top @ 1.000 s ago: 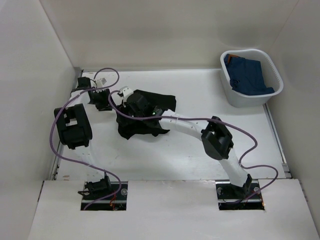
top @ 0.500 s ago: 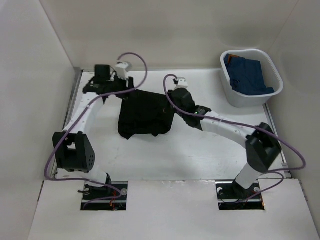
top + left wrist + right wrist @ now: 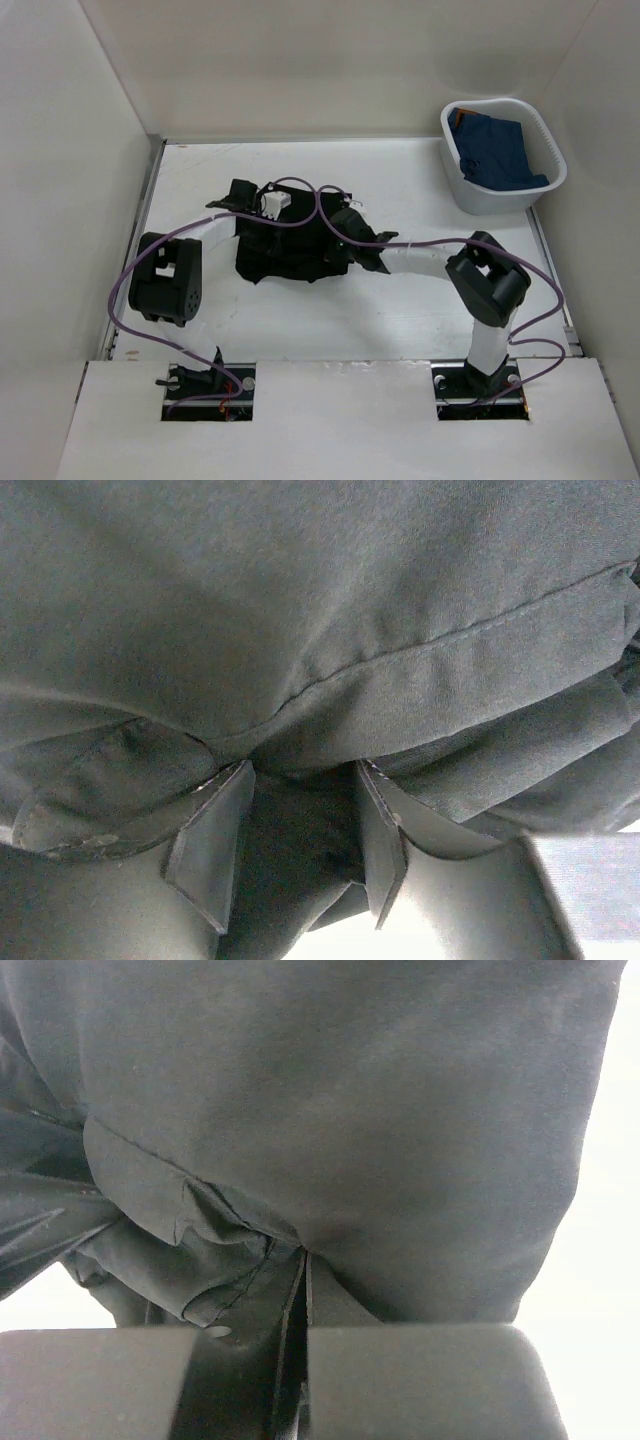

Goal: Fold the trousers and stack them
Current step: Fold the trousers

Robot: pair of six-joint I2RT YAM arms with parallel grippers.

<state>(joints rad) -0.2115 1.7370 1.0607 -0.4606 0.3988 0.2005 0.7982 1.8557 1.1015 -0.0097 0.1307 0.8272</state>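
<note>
Overhead view of a white table (image 3: 400,310). The trousers (image 3: 285,262) lay as a dark crumpled heap just toward 9 o'clock of the table's centre, with both arms reaching into them.

Your left gripper (image 3: 300,780) came in from 9 o'clock. Its jaws stood partly apart over the black cloth, with nothing pinched between them.

Your right gripper (image 3: 305,1260) came in from 3 o'clock, jaws pressed together on a thin edge of the same cloth.

A white basket (image 3: 455,185) holding a blue garment (image 3: 495,150) sat at 2 o'clock, well apart.

By my reading, you were early in the job. The trousers showed no flat layout and no clean crease, so smoothing, folding and stacking all remained to be done.
</note>
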